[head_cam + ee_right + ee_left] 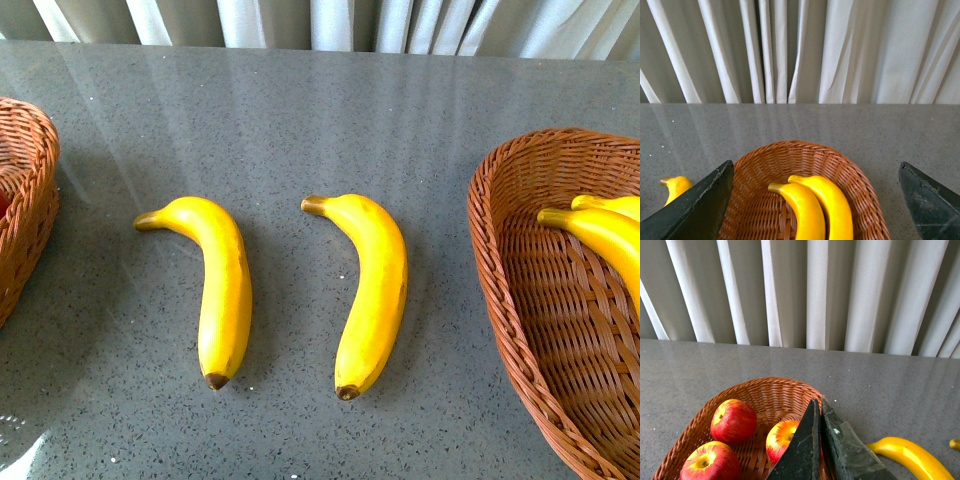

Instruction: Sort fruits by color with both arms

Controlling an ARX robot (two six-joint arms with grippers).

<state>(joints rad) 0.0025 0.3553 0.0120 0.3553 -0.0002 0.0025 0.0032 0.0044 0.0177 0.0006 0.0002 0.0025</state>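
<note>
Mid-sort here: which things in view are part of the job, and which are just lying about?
Job: left banana and right banana, loose; right basket holding two bananas; left basket holding three apples.
Just there: table; curtain.

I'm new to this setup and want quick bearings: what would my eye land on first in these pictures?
Two loose bananas lie side by side on the grey table, between two wicker baskets. The left basket holds three red apples, and the right basket holds two other bananas.
</note>
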